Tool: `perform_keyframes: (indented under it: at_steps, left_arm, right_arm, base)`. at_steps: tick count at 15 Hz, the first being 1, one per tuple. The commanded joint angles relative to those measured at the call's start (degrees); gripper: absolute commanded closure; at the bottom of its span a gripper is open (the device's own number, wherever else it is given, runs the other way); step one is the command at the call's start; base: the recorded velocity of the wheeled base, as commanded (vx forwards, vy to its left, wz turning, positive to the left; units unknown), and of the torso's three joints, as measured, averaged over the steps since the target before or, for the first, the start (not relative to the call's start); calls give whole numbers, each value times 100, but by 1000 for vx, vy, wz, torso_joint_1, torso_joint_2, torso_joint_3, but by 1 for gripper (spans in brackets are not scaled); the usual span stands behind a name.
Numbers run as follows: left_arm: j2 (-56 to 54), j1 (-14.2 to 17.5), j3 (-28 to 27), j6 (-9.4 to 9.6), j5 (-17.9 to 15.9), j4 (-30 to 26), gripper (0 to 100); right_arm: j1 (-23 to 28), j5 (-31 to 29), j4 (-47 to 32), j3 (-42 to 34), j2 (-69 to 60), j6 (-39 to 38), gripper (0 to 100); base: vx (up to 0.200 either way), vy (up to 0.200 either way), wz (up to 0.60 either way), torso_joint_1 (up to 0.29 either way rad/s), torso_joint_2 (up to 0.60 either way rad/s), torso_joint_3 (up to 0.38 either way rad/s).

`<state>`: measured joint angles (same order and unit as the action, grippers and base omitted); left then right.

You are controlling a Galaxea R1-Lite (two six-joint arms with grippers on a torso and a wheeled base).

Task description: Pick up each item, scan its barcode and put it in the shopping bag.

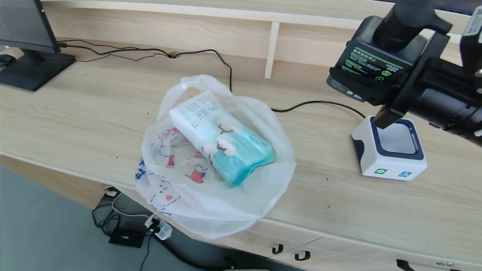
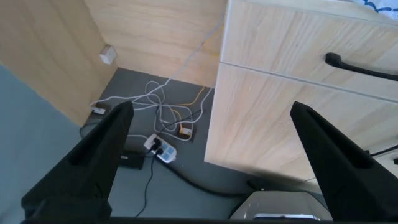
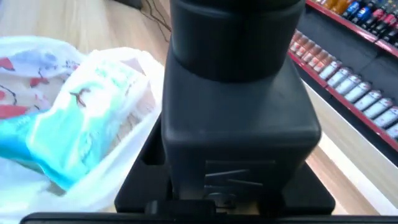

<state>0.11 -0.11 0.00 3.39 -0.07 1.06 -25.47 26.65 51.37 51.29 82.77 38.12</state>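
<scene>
A black bottle with a green-printed label (image 1: 371, 64) hangs just above the white, blue-rimmed barcode scanner (image 1: 389, 148) at the right of the counter, with my right gripper (image 1: 376, 99) shut on it. The same black bottle (image 3: 236, 118) looms close in the right wrist view. The translucent shopping bag (image 1: 211, 203) lies open mid-counter near the front edge. Inside it rests a white and teal tissue pack (image 1: 222, 137), also seen as the tissue pack (image 3: 74, 118), on top of the bag's red and blue printed pattern (image 1: 177, 158). My left gripper (image 2: 211, 109) is open below counter level, beside the drawer fronts.
A monitor base (image 1: 34, 67) stands at the back left, with black cables (image 1: 150, 51) running along the counter's rear to the scanner. A wooden back panel (image 1: 271, 49) closes off the far side. Drawer handles (image 2: 360, 65) and floor cables (image 2: 165, 118) lie near the left gripper.
</scene>
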Motion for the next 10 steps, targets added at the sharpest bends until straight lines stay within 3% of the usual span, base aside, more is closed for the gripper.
perform_keyframes:
  at_steps: [1,6,9,10]
  left_arm:
    - [-2,2,0,4,-1,-1,0]
    - [-2,2,0,-5,-1,8,0]
    - [-2,2,0,-5,-1,-1,0]
    - [-2,2,0,-5,-1,-1,0]
  right_arm:
    - [86,-2,-31,-75,-446,-208,100]
    - [-90,-37,-39,-620,-438,-604,100]
    - [-925,-11,101,-971,-24,-1571,100]
    - [-951,-11,171,-954,46,-1703,100]
  base:
    - [0,0,600,2,7,2]
    - [0,0,600,0,0,2]
    - [0,0,0,0,0,0]
    - [0,0,0,0,0,0]
